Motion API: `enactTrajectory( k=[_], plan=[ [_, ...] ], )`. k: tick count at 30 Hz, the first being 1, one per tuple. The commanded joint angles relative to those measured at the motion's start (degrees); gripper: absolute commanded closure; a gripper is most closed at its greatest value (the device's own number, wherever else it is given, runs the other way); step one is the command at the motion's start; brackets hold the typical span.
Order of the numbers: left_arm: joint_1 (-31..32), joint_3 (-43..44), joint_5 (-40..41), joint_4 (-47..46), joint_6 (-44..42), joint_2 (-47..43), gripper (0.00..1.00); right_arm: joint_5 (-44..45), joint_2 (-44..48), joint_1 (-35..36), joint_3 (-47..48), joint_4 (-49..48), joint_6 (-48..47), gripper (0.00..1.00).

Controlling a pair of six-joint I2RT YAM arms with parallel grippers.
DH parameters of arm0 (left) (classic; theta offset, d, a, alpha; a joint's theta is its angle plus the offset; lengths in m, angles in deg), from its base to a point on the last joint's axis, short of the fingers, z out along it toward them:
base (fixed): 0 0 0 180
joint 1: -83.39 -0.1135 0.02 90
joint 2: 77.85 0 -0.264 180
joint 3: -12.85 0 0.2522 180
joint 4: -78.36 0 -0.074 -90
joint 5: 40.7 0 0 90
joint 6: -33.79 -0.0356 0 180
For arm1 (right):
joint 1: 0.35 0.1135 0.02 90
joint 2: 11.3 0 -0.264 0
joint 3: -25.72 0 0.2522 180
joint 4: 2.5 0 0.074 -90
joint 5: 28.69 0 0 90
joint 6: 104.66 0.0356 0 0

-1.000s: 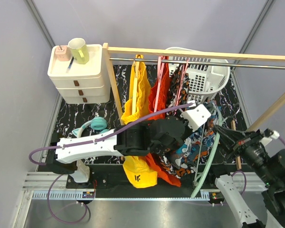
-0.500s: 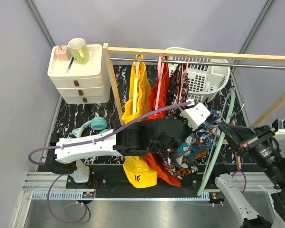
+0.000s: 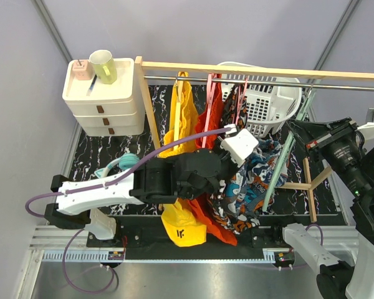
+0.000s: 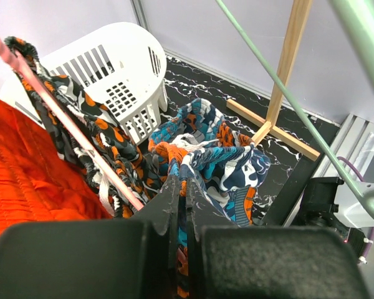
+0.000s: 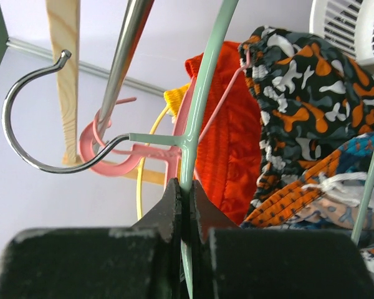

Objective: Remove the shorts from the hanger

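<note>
My left gripper (image 4: 182, 180) is shut on a bunched fold of the blue/teal and orange shorts (image 4: 230, 156), which hang low in front of the rack (image 3: 257, 169). My right gripper (image 5: 186, 187) is shut on the mint-green hanger (image 5: 199, 106), just below its metal hook (image 5: 31, 124), and holds it up close by the steel rail (image 5: 128, 56). In the top view the hanger (image 3: 285, 156) slants down along the blue shorts. The dark grey, orange and white shorts (image 3: 232, 103) hang on a pink hanger (image 4: 68, 118) on the rail.
Plain yellow shorts (image 3: 182, 124) and orange-red shorts (image 3: 210, 118) hang on the rail to the left. A white laundry basket (image 3: 268, 103) stands behind the rack. White drawers (image 3: 103, 99) with a green mug stand far left. A wooden rack foot (image 4: 280, 134) lies on the black mat.
My right gripper has lifted the green hanger up and back toward the rail. My left arm has drawn back to the left, still holding the blue shorts.
</note>
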Motion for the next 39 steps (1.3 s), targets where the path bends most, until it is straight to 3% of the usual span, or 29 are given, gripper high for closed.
enactTrajectory(
  k=[1,25,36,39],
  plan=[
    [-0.10,-0.12,2.45,-4.22,-0.24,-2.98,1.00,4.27,0.40,0.18,-0.59,-5.57,-3.81,1.00],
    [-0.10,-1.79,1.05,-4.58,0.28,-3.33,1.00,10.25,-1.45,0.27,-4.98,-7.07,-2.06,1.00],
    [-0.10,-1.79,1.05,-4.49,0.55,-2.98,1.00,10.25,1.10,0.27,-8.41,-2.06,2.68,1.00],
    [-0.10,-1.96,1.05,-4.49,0.90,-2.89,1.00,11.22,2.33,0.27,-9.64,0.31,3.04,0.89]
  ],
)
